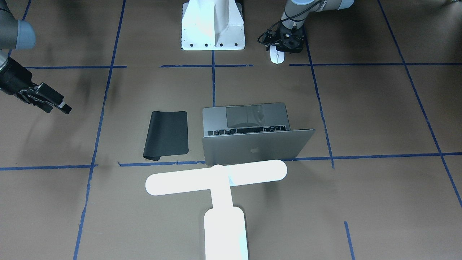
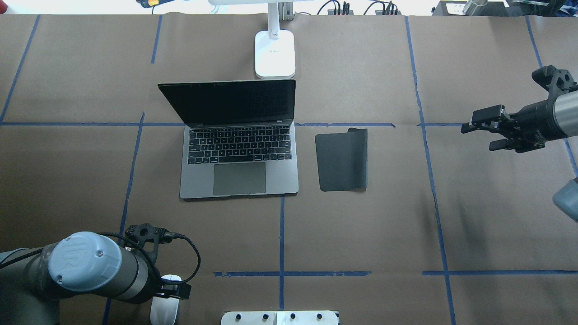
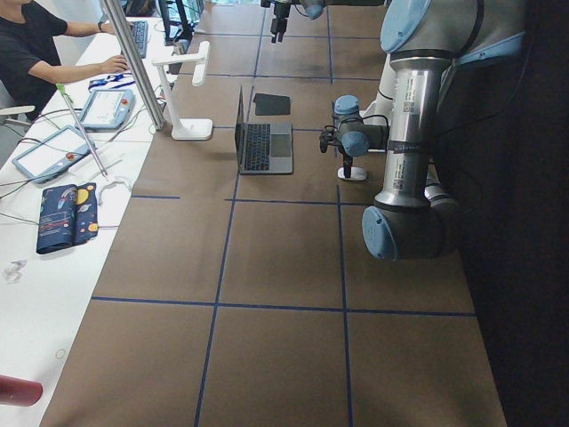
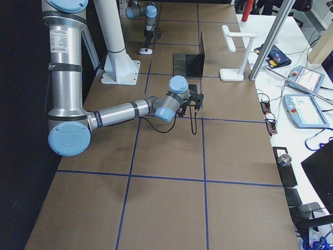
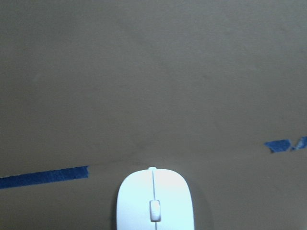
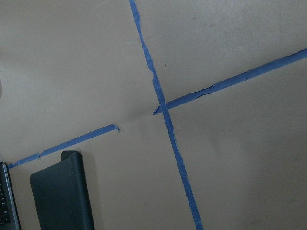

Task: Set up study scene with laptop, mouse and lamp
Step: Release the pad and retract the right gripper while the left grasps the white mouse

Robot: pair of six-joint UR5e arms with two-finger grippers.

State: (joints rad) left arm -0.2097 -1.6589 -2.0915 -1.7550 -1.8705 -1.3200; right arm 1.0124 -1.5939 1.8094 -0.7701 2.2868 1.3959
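Note:
The grey laptop (image 2: 239, 158) stands open mid-table, its apple-logo lid (image 1: 252, 144) toward the far side. Just behind it is the white T-shaped lamp (image 1: 216, 178), whose base (image 2: 274, 54) rests on the table. The white mouse (image 1: 277, 57) lies on the table near the robot's base, also seen in the overhead view (image 2: 162, 311) and the left wrist view (image 5: 154, 201). My left gripper (image 1: 286, 46) points down right over the mouse's rear end; its jaws stand wide open. My right gripper (image 2: 476, 137) hovers open and empty far to the right.
A black mat (image 2: 342, 159) with one curled end lies to the right of the laptop. The white bolt-holed pedestal (image 1: 213, 25) stands at the robot's side of the table. Blue tape lines (image 6: 168, 124) grid the brown surface. A person sits at the side bench (image 3: 36, 53).

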